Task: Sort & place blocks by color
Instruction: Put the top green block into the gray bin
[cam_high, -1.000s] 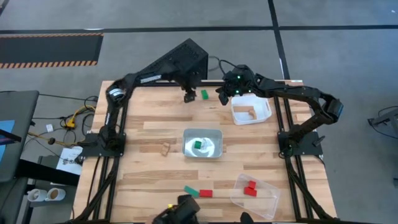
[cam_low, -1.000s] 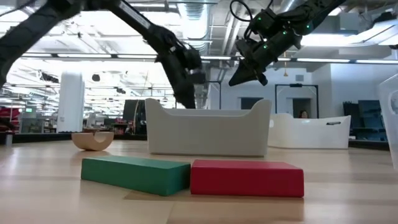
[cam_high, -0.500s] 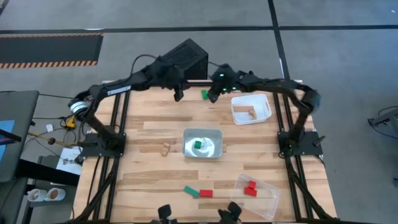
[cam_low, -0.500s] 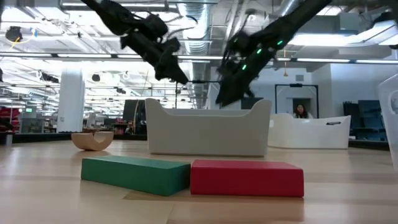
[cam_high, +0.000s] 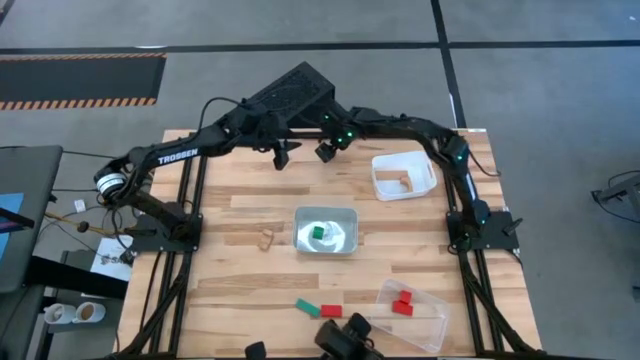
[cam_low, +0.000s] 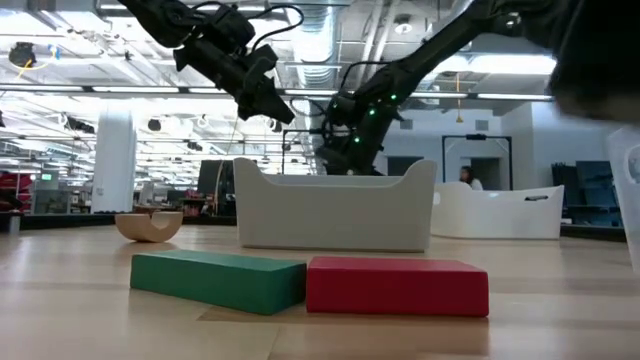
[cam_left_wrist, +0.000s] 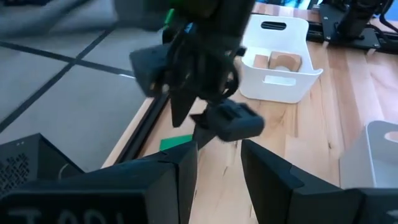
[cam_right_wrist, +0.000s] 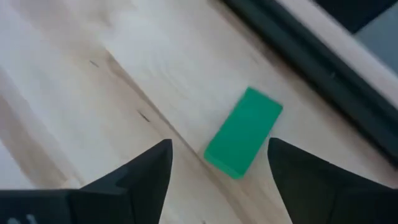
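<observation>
Overhead view first: butcher-block wooden table (cam_high: 240, 195), both dark arms stretched to its far edge. The left gripper (cam_high: 281, 157) and right gripper (cam_high: 325, 151) hang close together there, beside a black box (cam_high: 296, 93) off the table's far side. Mid-table, a silvery square tray (cam_high: 326, 230) holds one small green block (cam_high: 318, 233). A white handled bin (cam_high: 404, 175) holds plain light wood blocks (cam_high: 402, 181). A clear plastic tray (cam_high: 410, 312) near the front edge holds red blocks (cam_high: 402, 303). Loose on the boards: a curved wooden block (cam_high: 265, 239), and a flat green block (cam_high: 306, 308) touching a flat red block (cam_high: 330, 311).

Low view: the green and red pair fill the foreground, end to end; the silvery tray stands behind them, both arms above it. Beyond, an open hall with ceiling ducts, and a person (cam_low: 464, 177) far off.

Left wrist view: the left fingers (cam_left_wrist: 268, 175) are partly apart and hold nothing. Ahead hangs the right gripper, a sliver of green under it, which the overhead view hides.

Right wrist view: only here does a green rectangular block (cam_right_wrist: 243, 132) show fully, flat on the wood near the table's far rail. The right fingers (cam_right_wrist: 147, 170) are spread wide above it, clear of it.
</observation>
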